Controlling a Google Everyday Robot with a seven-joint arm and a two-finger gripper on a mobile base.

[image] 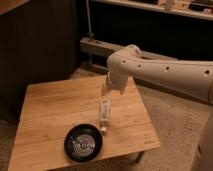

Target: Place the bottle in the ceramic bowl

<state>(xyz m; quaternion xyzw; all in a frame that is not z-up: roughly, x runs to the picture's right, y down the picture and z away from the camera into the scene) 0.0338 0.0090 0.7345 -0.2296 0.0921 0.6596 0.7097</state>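
Note:
The bottle (104, 115) is slim and white. It lies on its side on the wooden table (52, 107), running from the middle toward the front edge, with its near end close to the ceramic bowl (83, 143). That bowl is round, glossy black with pale rings inside, holds nothing, and sits near the table's front edge. My gripper (106, 91) hangs from the white arm (150, 70) that reaches in from the right. It hovers well above the bottle's far end, open and holding nothing.
A dark cabinet (40, 45) stands behind the table on the left. A metal rail (100, 47) runs along the back. Speckled floor (170, 120) lies to the right of the table's edge.

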